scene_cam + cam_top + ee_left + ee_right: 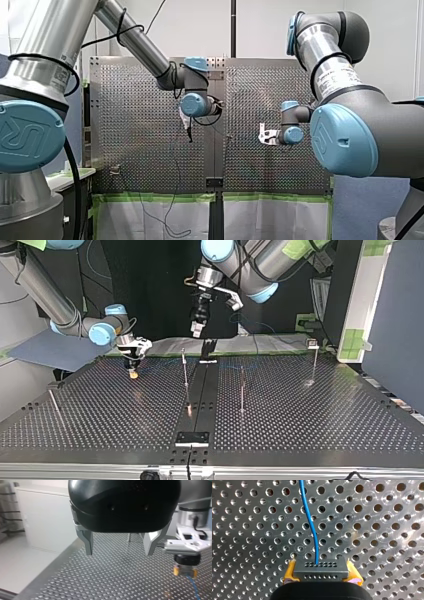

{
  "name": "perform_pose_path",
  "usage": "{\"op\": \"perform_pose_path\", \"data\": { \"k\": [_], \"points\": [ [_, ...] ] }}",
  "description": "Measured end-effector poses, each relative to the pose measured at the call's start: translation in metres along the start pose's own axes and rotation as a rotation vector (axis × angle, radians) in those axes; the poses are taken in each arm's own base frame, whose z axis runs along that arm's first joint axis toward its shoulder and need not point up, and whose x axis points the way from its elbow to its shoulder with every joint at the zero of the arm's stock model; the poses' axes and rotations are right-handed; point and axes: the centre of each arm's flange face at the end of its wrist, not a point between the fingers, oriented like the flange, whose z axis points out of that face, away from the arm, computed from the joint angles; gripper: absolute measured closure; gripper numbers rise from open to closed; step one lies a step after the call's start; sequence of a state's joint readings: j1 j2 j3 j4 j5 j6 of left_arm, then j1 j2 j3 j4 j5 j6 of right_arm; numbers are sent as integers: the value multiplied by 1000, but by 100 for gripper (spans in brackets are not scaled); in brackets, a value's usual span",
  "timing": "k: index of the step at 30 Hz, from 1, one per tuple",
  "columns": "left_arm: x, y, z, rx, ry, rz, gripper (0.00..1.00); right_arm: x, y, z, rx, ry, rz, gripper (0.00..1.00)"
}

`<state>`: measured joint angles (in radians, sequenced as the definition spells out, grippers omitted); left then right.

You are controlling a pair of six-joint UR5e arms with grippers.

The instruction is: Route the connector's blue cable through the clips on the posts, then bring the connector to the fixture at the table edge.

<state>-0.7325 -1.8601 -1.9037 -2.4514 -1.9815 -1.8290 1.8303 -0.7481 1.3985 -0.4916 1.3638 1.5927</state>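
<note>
My right gripper (321, 573) is shut on the dark grey connector (321, 567), held between its yellow pads (289, 573) just above the perforated table. The blue cable (310, 522) leaves the connector and runs ahead over the holes. In the top view this gripper (132, 371) hangs low at the left, near the far edge. My left gripper (119, 553) is open and empty, its metal fingers (88, 543) spread above the table. Beside it the left wrist view shows the right gripper (185, 570) with the connector and cable (194, 587). In the top view my left gripper (198, 329) hovers high over the far middle.
Thin posts stand on the table in the top view: one near the middle (185, 369), one to its right (242, 386), one at far right (315, 360), one leaning at left (54, 407). A black fixture (192, 438) sits at the near edge, middle.
</note>
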Motion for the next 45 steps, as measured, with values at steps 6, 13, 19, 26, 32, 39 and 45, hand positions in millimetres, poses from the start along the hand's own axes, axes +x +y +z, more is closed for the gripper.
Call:
{"op": "perform_pose_path", "data": {
  "k": [6,13,19,26,32,39,45],
  "points": [
    [-13,6,-14,-14,-51,-31,0,0,1,0,-1,0,0,100],
    [-30,17,-31,-47,-119,-38,0,0,1,0,-1,0,0,100],
    [-43,24,-48,-50,-169,-35,0,0,-1,0,1,-2,0,100],
    [-32,34,-66,-54,-155,-12,0,0,-2,0,3,-4,0,100],
    [-15,45,-83,-63,-112,11,0,-1,-3,-1,3,-8,1,100],
    [4,59,-105,-76,-54,39,0,-1,-3,-1,3,-12,2,100],
    [17,71,-121,-101,-12,60,0,-2,-3,-2,4,-15,2,100]
  ]
}}
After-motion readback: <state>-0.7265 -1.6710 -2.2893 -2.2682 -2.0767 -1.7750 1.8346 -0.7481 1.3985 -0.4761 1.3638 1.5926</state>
